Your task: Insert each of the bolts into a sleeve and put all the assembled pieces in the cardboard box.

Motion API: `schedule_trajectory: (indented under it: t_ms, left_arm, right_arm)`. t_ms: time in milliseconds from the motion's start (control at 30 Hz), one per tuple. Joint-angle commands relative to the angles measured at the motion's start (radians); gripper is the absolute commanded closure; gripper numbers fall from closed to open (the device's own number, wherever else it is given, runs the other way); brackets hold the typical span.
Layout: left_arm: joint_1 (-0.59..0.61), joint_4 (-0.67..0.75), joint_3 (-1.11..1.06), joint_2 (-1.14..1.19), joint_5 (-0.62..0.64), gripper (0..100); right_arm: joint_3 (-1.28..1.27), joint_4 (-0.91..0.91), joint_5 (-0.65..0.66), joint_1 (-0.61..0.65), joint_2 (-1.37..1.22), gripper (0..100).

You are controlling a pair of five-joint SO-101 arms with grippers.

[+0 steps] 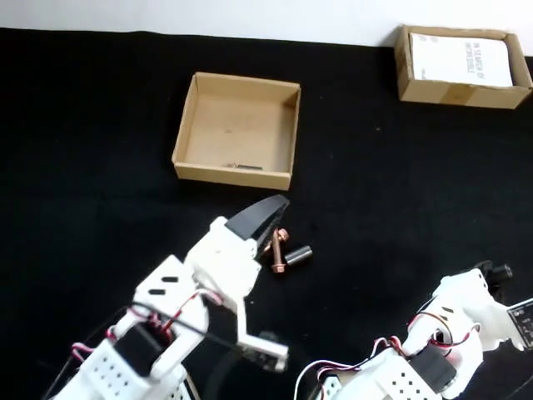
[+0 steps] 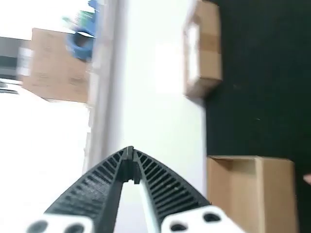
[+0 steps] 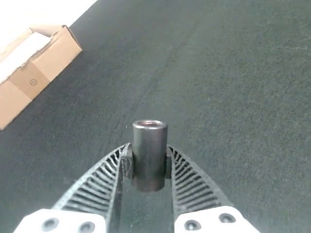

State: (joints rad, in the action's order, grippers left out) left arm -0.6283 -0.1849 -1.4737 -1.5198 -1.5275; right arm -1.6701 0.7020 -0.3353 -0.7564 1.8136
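Note:
A copper bolt (image 1: 279, 250) and a dark metal sleeve (image 1: 299, 256) lie side by side on the black table, in front of the open cardboard box (image 1: 185, 125). My left gripper (image 1: 278, 204) hovers just left of them, and its black fingers (image 2: 146, 179) are shut with nothing between them (image 2: 129, 156). At the lower right of the high view, my right gripper (image 1: 493, 272) is shut on another dark sleeve (image 3: 149, 154). That sleeve stands upright between the fingertips (image 3: 149, 167), its bore facing the camera. A thin small piece (image 1: 246, 167) lies inside the box by its near wall.
A second cardboard box (image 1: 454, 90) holding white paper stands at the table's far right corner, also seen as the box (image 3: 34, 63) in the right wrist view. Bare black table spreads between the two boxes and in front of the right arm.

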Motion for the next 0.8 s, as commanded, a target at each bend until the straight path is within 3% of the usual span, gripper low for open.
schedule_trajectory:
  t_ms: [0,133,267,333,500,633,767]
  left_arm:
    - [0.054,0.049,0.143,0.2,-0.089,99]
    - [0.076,0.043,0.372,0.449,0.11,99]
    - [0.071,0.005,0.611,0.676,0.39,99]
    - [0.048,-0.149,0.745,0.774,0.583,99]
    - [-0.093,-0.761,1.125,1.024,1.034,99]
    - [-0.191,-1.097,1.395,1.204,1.092,99]
    - [-0.176,-1.264,1.561,1.36,1.089,99]
  right_arm:
    - [-0.13,0.001,-0.011,0.012,0.019,99.2]
    - [-0.13,0.002,-0.012,0.025,0.019,99.2]
    - [-0.13,0.002,-0.012,0.039,0.019,99.2]
    - [-0.13,0.002,-0.012,0.045,0.018,99.2]
    - [-0.13,0.002,-0.012,0.044,0.018,99.2]
    - [-0.13,0.002,-0.012,0.042,0.018,99.2]
    - [-0.13,0.002,-0.012,0.041,0.018,99.2]
